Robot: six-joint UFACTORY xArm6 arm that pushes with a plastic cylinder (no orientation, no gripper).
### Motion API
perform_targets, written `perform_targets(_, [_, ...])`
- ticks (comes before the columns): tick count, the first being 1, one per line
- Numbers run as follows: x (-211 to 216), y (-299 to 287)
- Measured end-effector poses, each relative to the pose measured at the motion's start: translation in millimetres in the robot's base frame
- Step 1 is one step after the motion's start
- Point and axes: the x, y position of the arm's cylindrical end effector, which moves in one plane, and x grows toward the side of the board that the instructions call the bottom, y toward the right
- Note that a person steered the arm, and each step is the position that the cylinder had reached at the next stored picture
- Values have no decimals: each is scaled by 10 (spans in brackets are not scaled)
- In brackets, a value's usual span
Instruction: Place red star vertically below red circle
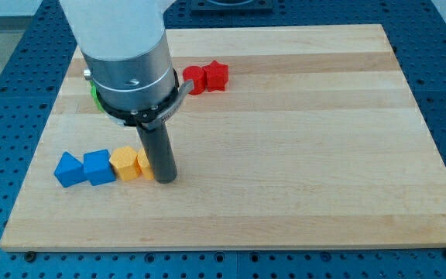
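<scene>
Nearest the view's bottom, a row of four blocks is lying on the wooden board point(300, 155): a blue triangular block point(68, 170), a blue cube point(98, 167), an orange block point(125, 164), and a second orange block point(143, 163), mostly hidden behind the rod. My tip point(166, 180) is resting on the board, touching or nearly touching that hidden orange block on its right side. The arm ends in a plain rod, so no hand is opening or closing.

Well above, near the view's top, the red star point(217, 75) is sitting just right of the red circle point(194, 79), the two touching side by side. The star looks blocky from here; its points and long axis cannot be made out. A green block point(96, 98) is peeking out at the arm housing's left edge, shape unclear. The arm's body is standing between the row and the red pair.
</scene>
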Motion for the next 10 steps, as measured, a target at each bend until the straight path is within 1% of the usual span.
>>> perform_targets(1, [-53,21])
perform_targets(2, [-54,205])
perform_targets(3, [-262,621])
perform_targets(4, [-750,1109])
perform_targets(5, [-1424,1453])
perform_targets(6, [-2106,1484])
perform_targets(7, [-2426,1368])
perform_targets(8, [-2152,1112])
perform_targets(9, [-1808,987])
perform_targets(10, [-1841,979])
